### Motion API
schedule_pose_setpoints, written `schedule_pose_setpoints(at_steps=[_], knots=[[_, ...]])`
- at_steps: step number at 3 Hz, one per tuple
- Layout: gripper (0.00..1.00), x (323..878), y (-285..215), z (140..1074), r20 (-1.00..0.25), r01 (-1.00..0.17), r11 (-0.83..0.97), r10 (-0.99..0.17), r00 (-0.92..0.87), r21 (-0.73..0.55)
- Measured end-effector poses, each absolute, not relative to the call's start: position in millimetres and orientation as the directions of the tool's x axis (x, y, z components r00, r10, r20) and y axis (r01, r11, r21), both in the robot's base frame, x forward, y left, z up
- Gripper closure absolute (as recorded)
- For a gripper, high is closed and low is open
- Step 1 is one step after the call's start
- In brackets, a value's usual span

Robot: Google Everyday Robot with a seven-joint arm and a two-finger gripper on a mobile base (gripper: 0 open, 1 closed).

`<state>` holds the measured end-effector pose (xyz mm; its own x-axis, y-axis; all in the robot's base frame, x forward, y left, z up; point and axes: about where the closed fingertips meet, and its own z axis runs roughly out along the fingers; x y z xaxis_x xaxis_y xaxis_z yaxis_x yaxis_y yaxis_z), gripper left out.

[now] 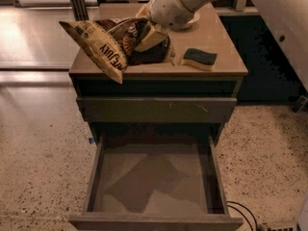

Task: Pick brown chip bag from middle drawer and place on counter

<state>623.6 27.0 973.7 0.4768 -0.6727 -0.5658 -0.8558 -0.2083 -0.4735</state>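
Note:
The brown chip bag (108, 44) hangs in the air over the front left part of the counter (211, 40), tilted, with its cream end sticking out past the counter's left edge. My gripper (151, 35) is shut on the bag's dark middle, and the white arm reaches in from the upper right. The middle drawer (154, 182) is pulled out below, and its flat grey floor is bare.
A green and yellow sponge (198, 58) lies on the counter's front right. A closed grey drawer front (156, 109) with pale scratches sits above the open drawer. Speckled floor (43, 153) surrounds the cabinet. A black cable (240, 211) lies at the lower right.

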Motion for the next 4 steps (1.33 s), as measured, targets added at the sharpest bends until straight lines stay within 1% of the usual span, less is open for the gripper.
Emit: schedule_pose_setpoints(at_steps=[1,2,4], knots=[[1.0,640,29,965,-0.58,-0.863,-0.221,-0.662,0.475,-0.454],[1.0,670,21,956,-0.593,-0.878,-0.202,-0.67,0.446,-0.433],[1.0,733,-7,943,-0.553,-0.907,-0.144,-0.751,0.361,-0.396]])
